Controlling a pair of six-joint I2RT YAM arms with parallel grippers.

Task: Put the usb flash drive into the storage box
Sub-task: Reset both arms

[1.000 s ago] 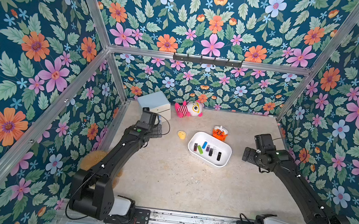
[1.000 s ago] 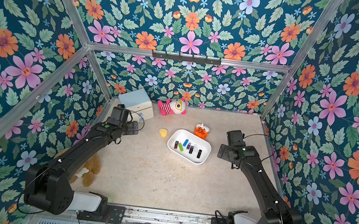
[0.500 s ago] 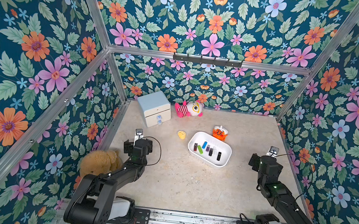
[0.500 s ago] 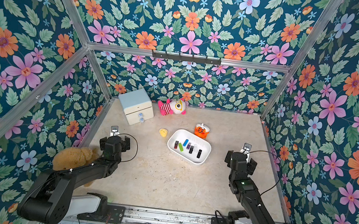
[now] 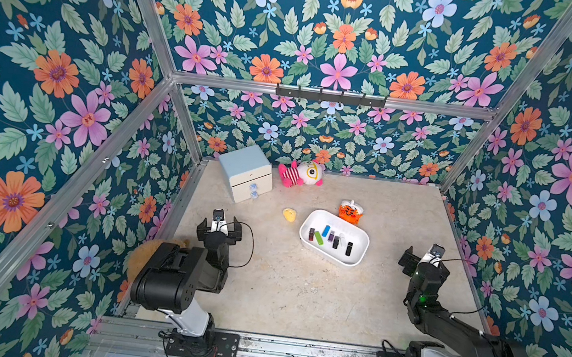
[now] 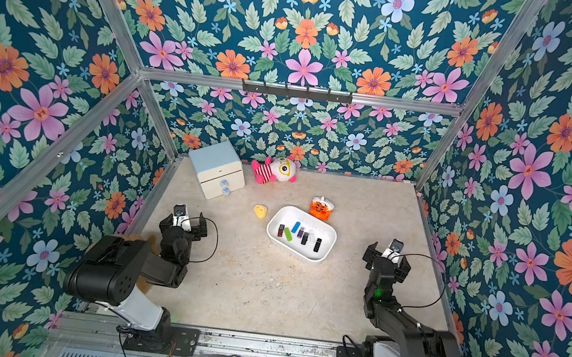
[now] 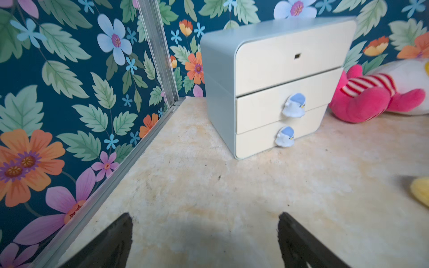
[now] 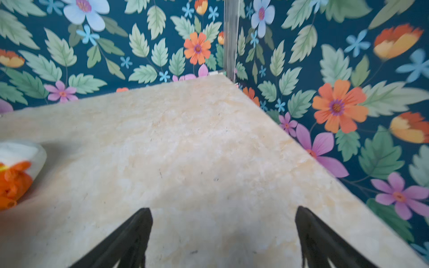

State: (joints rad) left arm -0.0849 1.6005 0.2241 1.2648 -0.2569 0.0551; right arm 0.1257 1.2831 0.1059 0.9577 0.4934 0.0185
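**Drives in the box, both jaws wide and empty**

I see the storage box (image 5: pixel 337 260) lying askew near the middle of the counter (image 5: pixel 299 296), in both top views. The flash drives sit inside it in a loose row. I can pick out a blue one (image 5: pixel 325 230), a green one (image 5: pixel 318 238) and a black one (image 5: pixel 349 248), all flat on the box floor.

An orange tiger toy (image 5: pixel 350 211) sits against the box's far rim, though I cannot tell whether it touches. A small yellow toy (image 5: pixel 289 215) lies just beside the left end.

My left arm (image 5: pixel 212 252) is folded low by the left wall, well apart from the box. Its jaws stand wide apart with nothing between them. The left wrist view shows both fingers (image 7: pixel 111 243) over bare counter and facing the drawer cabinet (image 7: pixel 278 88) and the pink striped plush (image 7: pixel 376 97).

My right arm (image 5: pixel 425 289) is folded by the right wall, also well apart from the box. Its jaws are spread just as wide and hold nothing, and its fingers (image 8: pixel 127 241) frame bare counter.

A brown plush (image 5: pixel 145 255) sits mostly hidden behind the left arm.
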